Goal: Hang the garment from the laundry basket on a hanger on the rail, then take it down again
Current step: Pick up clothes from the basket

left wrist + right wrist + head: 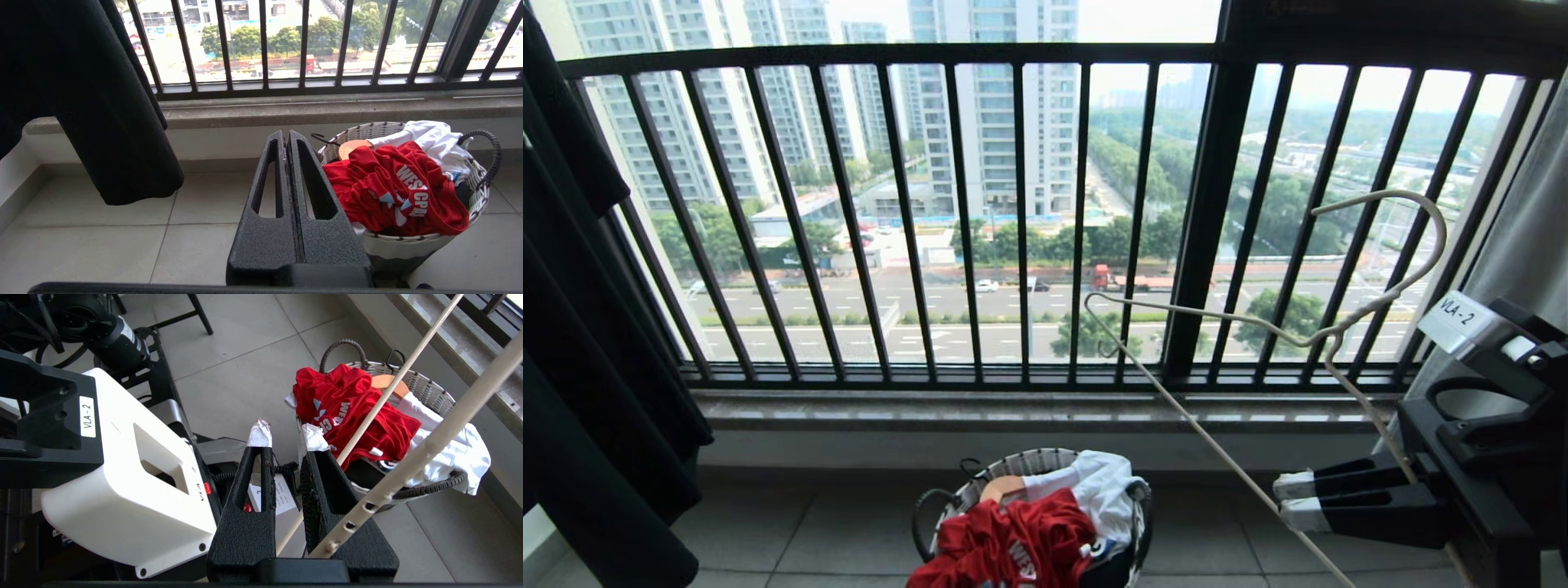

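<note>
Garment point(1013, 543): the red T-shirt lies crumpled on top of the load in the laundry basket point(1033, 465), draping over the basket's near rim; its lower part is cut off by the bottom edge of the head view, and its white lettering is legible only in fragments because of the folds. A white T-shirt point(1098, 482) is bunched just beside it on the window side, and the end of a light wooden hanger point(1001, 488) protrudes between the two; the remainder of that hanger is buried. A dark item beneath the white shirt cannot be identified. The basket stands on the tiled floor point(792, 531) below the stone sill point(931, 408) and the black window railing point(1021, 220). The right gripper point(1290, 500) is at the right of the head view, well apart from the basket, with its taped fingertips point(260, 433) pointing toward it; the jaws are nearly closed on a sloping shoulder arm of the thin off-white hanger point(1339, 331), whose hook rises in front of the railing. One end of the hanger runs out of frame. The left gripper point(286, 136) is outside the head view; its wrist view shows the fingers pressed fully together, empty, just beside the basket. A black hanging garment point(580, 327) covers the left edge, its top cut off.
</note>
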Robot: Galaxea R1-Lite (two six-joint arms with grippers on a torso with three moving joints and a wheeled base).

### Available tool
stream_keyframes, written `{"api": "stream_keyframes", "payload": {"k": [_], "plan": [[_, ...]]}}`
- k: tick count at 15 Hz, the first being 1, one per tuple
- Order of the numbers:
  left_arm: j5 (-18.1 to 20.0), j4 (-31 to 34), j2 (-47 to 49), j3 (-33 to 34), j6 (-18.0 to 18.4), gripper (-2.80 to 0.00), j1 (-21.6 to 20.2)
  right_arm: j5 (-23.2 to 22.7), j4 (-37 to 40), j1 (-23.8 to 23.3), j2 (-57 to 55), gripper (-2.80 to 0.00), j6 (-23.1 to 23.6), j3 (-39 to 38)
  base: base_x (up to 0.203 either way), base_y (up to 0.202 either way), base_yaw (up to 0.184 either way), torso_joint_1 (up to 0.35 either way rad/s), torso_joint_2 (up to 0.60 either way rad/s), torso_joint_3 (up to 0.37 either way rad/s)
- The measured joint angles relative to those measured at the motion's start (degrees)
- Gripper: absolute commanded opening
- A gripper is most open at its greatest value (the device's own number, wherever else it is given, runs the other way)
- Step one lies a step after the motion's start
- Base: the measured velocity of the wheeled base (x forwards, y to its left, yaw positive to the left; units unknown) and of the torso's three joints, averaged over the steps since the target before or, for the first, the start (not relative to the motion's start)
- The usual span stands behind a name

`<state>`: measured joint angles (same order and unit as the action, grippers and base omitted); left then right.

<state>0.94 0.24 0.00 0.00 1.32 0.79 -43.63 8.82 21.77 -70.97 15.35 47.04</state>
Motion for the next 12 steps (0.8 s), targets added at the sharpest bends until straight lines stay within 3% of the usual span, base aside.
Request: {"api": "stream_keyframes", "payload": {"k": [4, 12], "plan": [[0.02, 0.02, 0.00, 0.00, 0.00, -2.80, 0.00, -0.05, -0.08, -0.01, 0.17, -2.80, 0.00, -0.13, 0.000, 0.000, 0.000, -0.041, 0.35, 0.302], [0.02, 0.00, 0.00, 0.00, -0.05, -2.80, 0.00, -0.24, -0.17, 0.00, 0.57, -2.80, -0.39, -0.13, 0.000, 0.000, 0.000, -0.002, 0.03, 0.022]]}}
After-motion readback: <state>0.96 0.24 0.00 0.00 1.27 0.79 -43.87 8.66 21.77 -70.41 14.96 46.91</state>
